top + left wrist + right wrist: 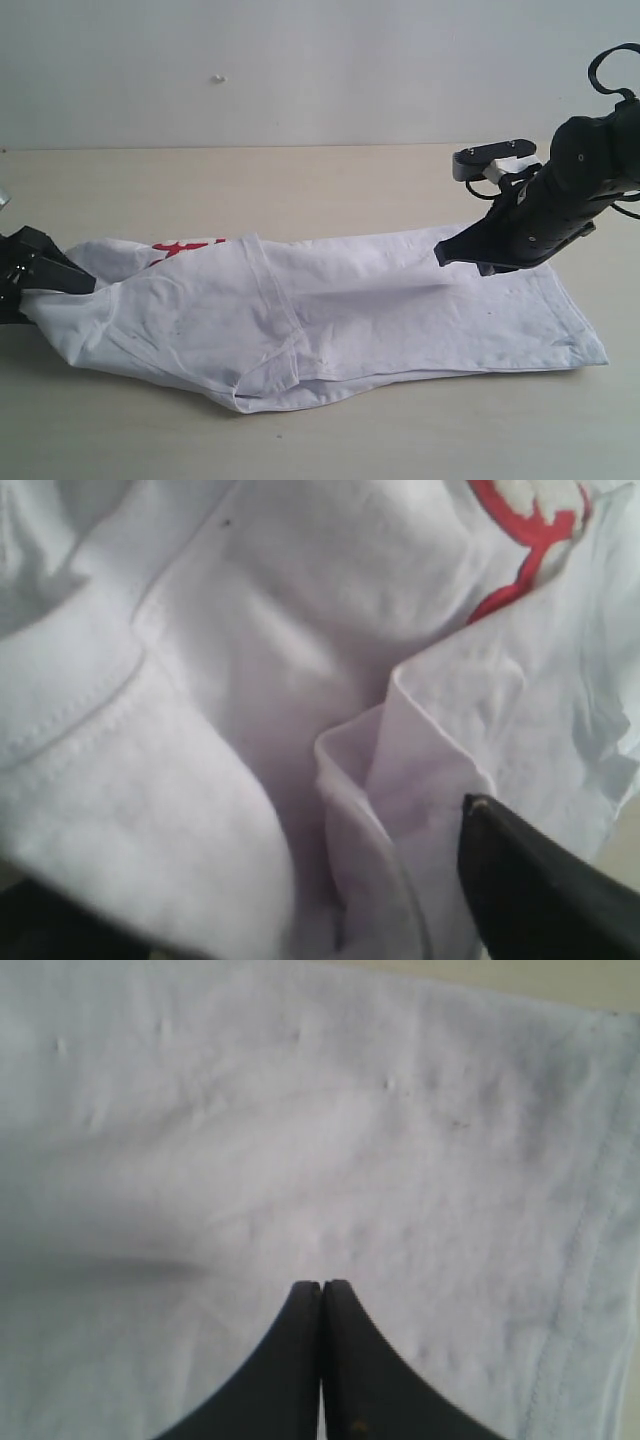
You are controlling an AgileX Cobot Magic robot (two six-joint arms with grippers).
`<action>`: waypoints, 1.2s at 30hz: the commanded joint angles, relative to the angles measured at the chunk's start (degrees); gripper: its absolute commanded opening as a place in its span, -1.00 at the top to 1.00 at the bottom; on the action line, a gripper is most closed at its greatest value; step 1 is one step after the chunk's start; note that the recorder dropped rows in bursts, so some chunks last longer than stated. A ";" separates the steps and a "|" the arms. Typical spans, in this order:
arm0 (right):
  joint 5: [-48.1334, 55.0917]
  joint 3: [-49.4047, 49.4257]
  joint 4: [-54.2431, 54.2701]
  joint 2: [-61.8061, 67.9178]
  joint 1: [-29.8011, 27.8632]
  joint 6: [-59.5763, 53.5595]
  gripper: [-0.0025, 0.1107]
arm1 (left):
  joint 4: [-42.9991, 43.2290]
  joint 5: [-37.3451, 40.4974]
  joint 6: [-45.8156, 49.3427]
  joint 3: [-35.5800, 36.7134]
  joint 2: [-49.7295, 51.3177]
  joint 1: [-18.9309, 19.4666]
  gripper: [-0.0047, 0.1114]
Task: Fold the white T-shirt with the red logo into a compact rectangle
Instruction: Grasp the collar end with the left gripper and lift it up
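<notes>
one large white cotton t-shirt (330,310), a single garment. on the shirt, one red-outlined strip of white lettering (185,246), only partly in sight near the shirt's left end. two black robot grippers in all: one left gripper (45,272) at the shirt's left end, one right gripper (447,256) over the shirt's right part. one stitched hem (560,1340) along the shirt's right end. one pale wooden table (300,190) under the shirt. one plain light wall (300,70) behind the shirt, with one small white speck (220,78).
</notes>
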 commanded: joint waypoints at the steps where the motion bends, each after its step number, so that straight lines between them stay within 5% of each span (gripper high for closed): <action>1: -0.06 -0.45 0.08 -0.53 -0.04 0.04 0.96 | -4.38 2.38 4.50 0.09 -0.03 0.00 -0.36; 9: 0.20 -0.45 0.23 -0.53 -0.04 0.04 0.96 | -5.35 9.77 6.73 0.09 -0.03 0.00 -0.36; 16: 0.18 -0.45 0.23 -0.53 -0.04 0.04 0.96 | 1.34 4.81 3.59 0.09 -0.03 -3.77 -0.32; 19: 0.33 -0.45 0.23 -0.53 -0.04 0.04 0.96 | 2.74 1.97 3.07 0.09 -0.03 -5.52 -0.11; 25: 0.54 -0.45 0.23 -0.53 -0.04 0.04 0.96 | 1.44 -0.52 3.54 0.09 -0.14 -6.13 0.91; 36: 0.66 -0.45 -13.33 -3.88 -0.15 11.81 0.96 | 1.77 -2.18 1.05 -2.12 -7.68 -3.17 0.92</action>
